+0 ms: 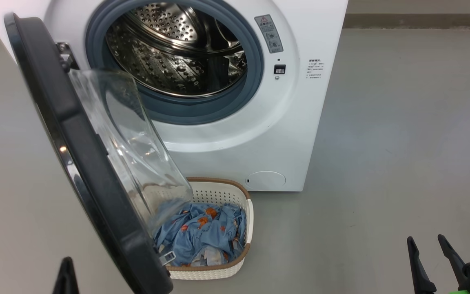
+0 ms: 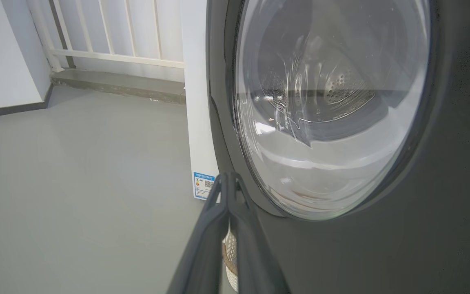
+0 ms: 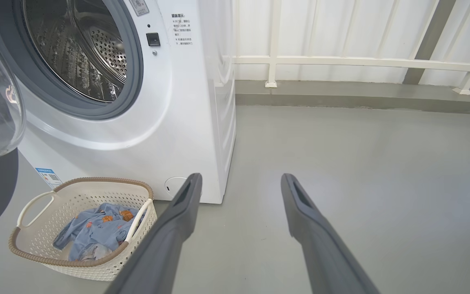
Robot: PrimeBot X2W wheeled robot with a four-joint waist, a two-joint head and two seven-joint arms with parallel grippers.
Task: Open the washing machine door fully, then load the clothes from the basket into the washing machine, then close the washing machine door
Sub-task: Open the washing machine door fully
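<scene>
standing open, washing machine door (image 1: 76,134) swings out toward 8 o'clock of head view, its glass bowl (image 1: 137,143) overhanging basket's 9 o'clock side. basket (image 1: 218,192) on grey floor (image 1: 382,143), just in front of washing machine (image 1: 284,134) at 6 o'clock; clothes (image 1: 202,232) heaped inside it. steel drum (image 1: 178,49) exposed at 12 o'clock. left gripper (image 2: 227,179): fingers pressed together, tip close beside door's outer black face, contact unclear. right gripper (image 3: 241,179): fingers wide apart, empty, over floor at 4 o'clock, well apart from basket.
</scene>
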